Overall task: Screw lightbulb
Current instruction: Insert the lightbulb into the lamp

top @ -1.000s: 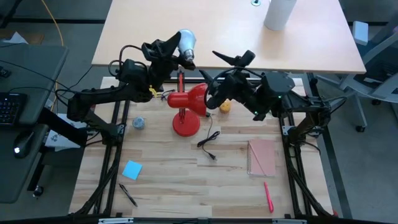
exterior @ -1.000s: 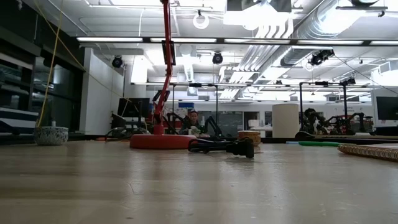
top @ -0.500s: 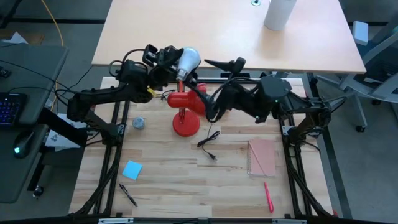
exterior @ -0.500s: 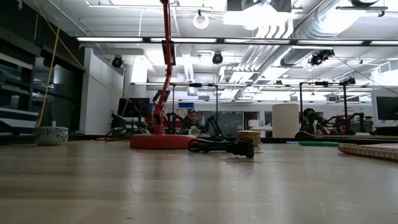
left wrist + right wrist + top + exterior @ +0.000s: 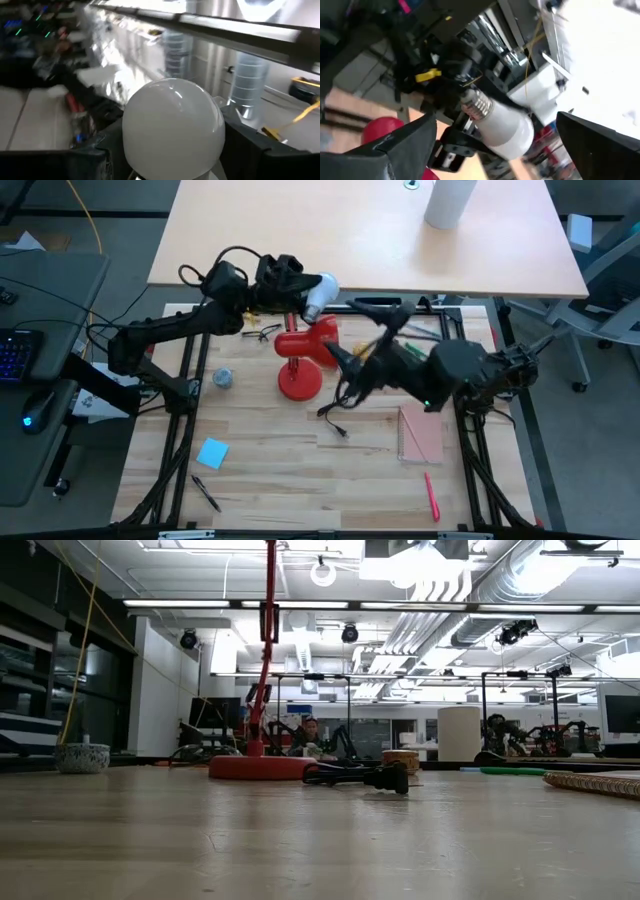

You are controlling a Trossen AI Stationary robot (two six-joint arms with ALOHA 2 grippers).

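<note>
The small white rounded glass lightbulb (image 5: 318, 290) was not yet screwed in: the left hand (image 5: 300, 288) was clamped on it, held above the red metal desk lamp (image 5: 305, 350). Its long axis lay roughly level, dome pointing away from that hand. The right hand (image 5: 365, 340), fingers spread and empty, waited nearby.
</note>
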